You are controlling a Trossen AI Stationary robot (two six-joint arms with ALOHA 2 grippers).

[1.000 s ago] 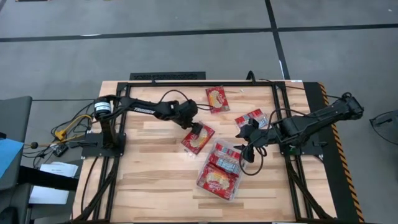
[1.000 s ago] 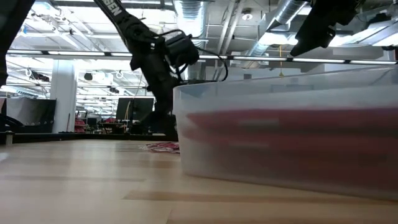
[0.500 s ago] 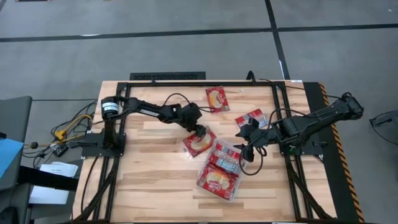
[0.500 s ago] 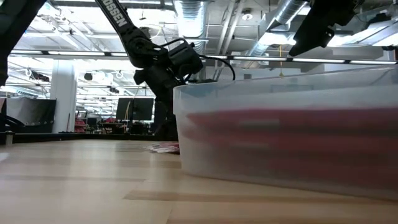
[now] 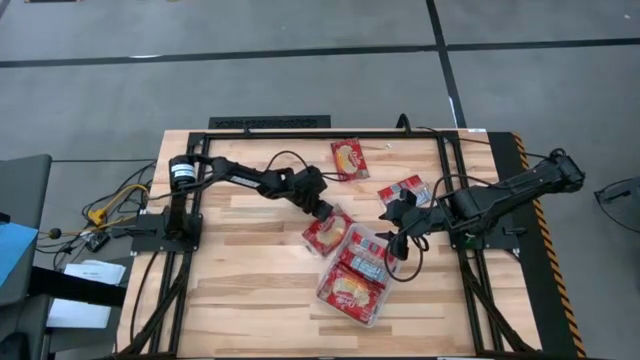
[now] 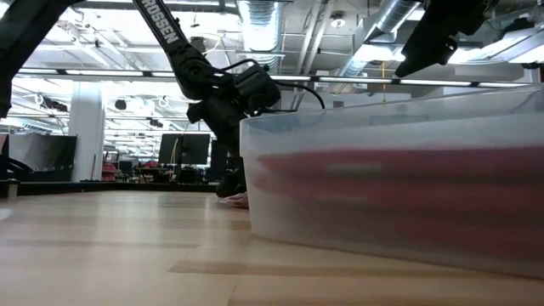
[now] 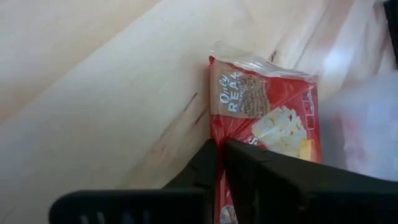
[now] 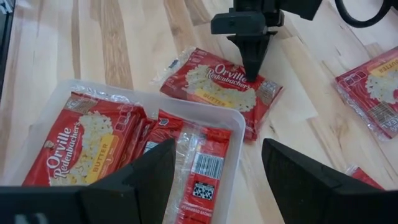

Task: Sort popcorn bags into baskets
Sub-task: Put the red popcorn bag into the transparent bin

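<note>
A red popcorn bag (image 5: 329, 233) lies flat on the wooden table, close beside the far-left corner of the clear basket (image 5: 322, 290). My left gripper (image 5: 323, 212) slants down onto the bag's edge and is shut on it; the right wrist view shows it from the front (image 8: 253, 73). The basket (image 8: 237, 122) holds several red bags (image 8: 81, 149). My right gripper (image 8: 217, 186) hangs open above the basket's right side, touching nothing. My left gripper pinches the bag's edge on the left arm's side (image 7: 231, 138) between its two fingertips, where the wrapper is creased. The fingers come slanting down from the table's far left. The bag lies flat on the table with its other end (image 7: 292, 81) toward the basket.
Two more red bags lie loose: one near the table's far edge (image 5: 349, 157), one in front of the right arm (image 5: 405, 190). A black frame rail (image 5: 300, 133) runs round the table. Bare wood lies to the basket's left.
My left gripper has come down and toward the basket, tipped more steeply, and shut on the bag's edge. The bag has slid a little along the table toward the basket's corner.
</note>
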